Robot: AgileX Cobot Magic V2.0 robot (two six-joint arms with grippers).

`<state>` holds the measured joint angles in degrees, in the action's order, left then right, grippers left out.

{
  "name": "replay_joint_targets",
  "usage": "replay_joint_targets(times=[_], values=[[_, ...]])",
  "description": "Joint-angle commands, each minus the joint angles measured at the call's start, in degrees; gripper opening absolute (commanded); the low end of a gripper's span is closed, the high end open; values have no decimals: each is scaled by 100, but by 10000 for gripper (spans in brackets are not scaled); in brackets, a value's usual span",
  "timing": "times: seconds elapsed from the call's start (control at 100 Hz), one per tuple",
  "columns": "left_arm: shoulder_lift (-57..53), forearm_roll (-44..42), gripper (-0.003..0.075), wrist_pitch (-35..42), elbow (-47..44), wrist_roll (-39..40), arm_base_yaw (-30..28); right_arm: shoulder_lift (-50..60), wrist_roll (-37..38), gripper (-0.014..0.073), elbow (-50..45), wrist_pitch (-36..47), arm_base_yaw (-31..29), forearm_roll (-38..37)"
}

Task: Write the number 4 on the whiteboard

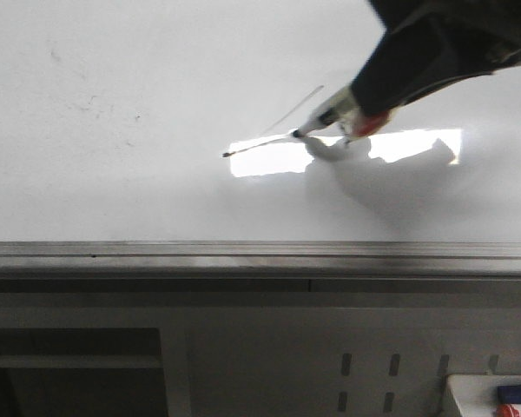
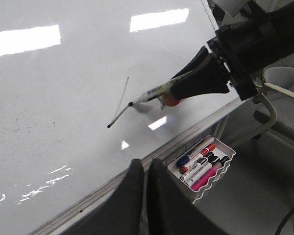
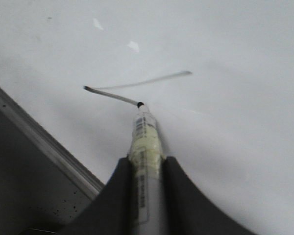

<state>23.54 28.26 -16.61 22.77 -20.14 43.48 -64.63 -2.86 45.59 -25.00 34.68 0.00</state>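
Right gripper [image 3: 146, 169] clamped on marker [image 3: 145, 134], mid-crossbar of number 4 [image 1: 273, 130] near whiteboard [image 1: 113, 174] front edge; risked skipping line. Left gripper [image 2: 145, 169] closed, idle.

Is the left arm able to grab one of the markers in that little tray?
Probably yes. The left gripper hangs well away from the marker tray, its jaws shut and empty, with nothing between; the right gripper is busy on the whiteboard.

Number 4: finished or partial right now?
Partial. The number 4 has only the diagonal and part of the crossbar on the whiteboard; no vertical stroke. The right gripper holds the marker tip at the crossbar's end.
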Motion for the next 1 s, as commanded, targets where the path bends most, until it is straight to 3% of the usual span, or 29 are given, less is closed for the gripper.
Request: replay_joint_targets(times=[0.0,0.11,0.35,0.53,0.69,0.99], values=[[42,99,-20,441,150,53,-6,284,45,-44,79,-729,-527,-571],[42,99,-20,441,150,53,-6,663,45,-44,47,-1210,-911,-810],[42,99,-20,597,150,53,-6,918,45,-45,-28,-875,-1075,-806],[42,99,-20,652,150,53,-6,1193,45,-44,375,-193,-671,-41],[42,99,-20,665,150,53,-6,1010,45,-44,759,-47,-165,-42],[42,89,-20,689,150,53,-6,66,45,-44,768,-113,-132,-42]])
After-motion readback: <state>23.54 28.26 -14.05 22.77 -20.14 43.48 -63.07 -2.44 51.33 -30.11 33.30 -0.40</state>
